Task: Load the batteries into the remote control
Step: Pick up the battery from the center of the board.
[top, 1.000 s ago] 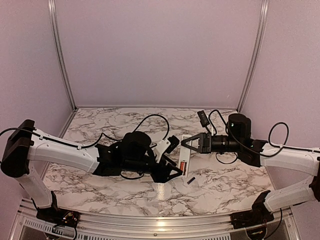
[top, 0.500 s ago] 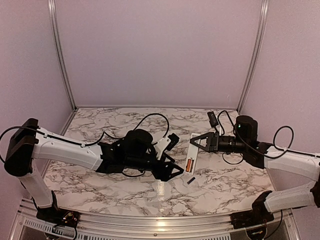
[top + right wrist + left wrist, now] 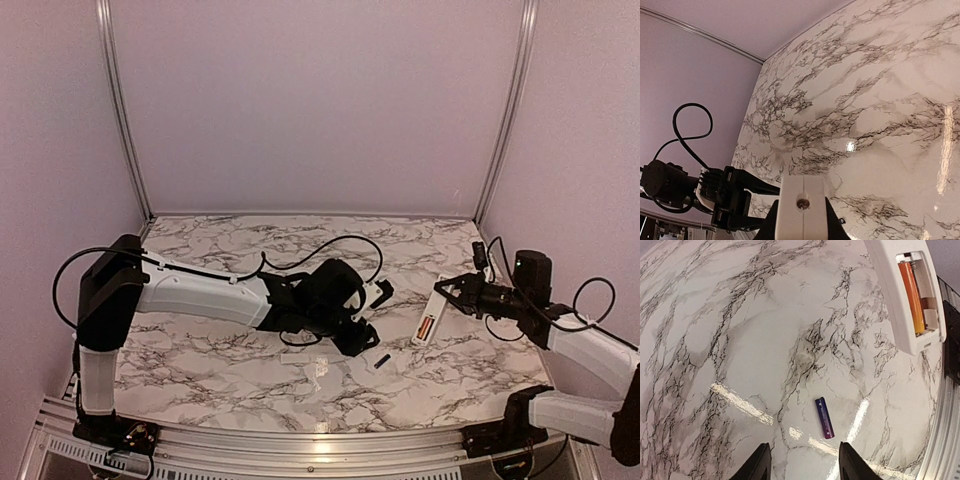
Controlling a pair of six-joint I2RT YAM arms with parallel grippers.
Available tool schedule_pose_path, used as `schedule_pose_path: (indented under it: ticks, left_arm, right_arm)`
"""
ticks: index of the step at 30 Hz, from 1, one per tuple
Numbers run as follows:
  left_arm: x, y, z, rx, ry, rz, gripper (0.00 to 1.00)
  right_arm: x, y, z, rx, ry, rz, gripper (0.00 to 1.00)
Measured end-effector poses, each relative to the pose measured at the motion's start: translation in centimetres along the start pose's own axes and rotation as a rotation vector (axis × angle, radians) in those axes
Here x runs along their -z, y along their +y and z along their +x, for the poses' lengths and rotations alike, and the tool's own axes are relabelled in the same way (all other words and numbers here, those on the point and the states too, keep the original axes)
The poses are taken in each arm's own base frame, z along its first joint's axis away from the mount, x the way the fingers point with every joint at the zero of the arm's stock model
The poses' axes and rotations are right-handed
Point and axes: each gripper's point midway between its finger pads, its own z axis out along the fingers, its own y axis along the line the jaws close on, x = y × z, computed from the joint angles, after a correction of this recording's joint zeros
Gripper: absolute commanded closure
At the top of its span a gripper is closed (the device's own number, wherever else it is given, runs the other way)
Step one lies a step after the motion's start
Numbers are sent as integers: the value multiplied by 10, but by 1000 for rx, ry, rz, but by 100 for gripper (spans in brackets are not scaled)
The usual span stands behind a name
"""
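On the table, dark battery lies just ahead of open left tool; right tool grips remote.

Table marble-print, glossy, smooth, with bright glare streaks. Remote white plastic, smooth, low sheen. Orange cell in it has a glossy, shiny wrap. Dark cell on the table glossy, slight metallic sheen. Left gripper fingers black plastic, matt. Arm shells white plastic, smooth, semi-gloss; joints black, matt. Cables black, rubbery look. Frame rails bare metal, brushed, dull shine. Walls lilac, matt, flat; material cannot be told
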Motion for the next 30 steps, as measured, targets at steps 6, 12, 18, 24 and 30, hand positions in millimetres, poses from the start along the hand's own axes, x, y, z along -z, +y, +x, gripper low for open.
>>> schedule_pose_path:
  ticks: [6, 12, 18, 24, 30]
  left_arm:
    - [-38, -8, 11, -42, 119, -11, 55]
    - [-64, -18, 26, -81, 204, -15, 57]
    - [-80, -18, 38, -96, 269, -41, 67]
    - [-78, -6, 41, -106, 304, -113, 87]
    - [-70, 7, 46, -113, 344, -190, 100]
  right_arm:
    - [16, -31, -2, -61, -23, 72, 100]
    - [23, -40, -4, -74, -29, 95, 100]
    - [23, -39, -1, -72, -15, 88, 100]
    - [23, -40, 1, -73, -11, 89, 100]
    - [22, -43, 2, -81, -2, 93, 100]
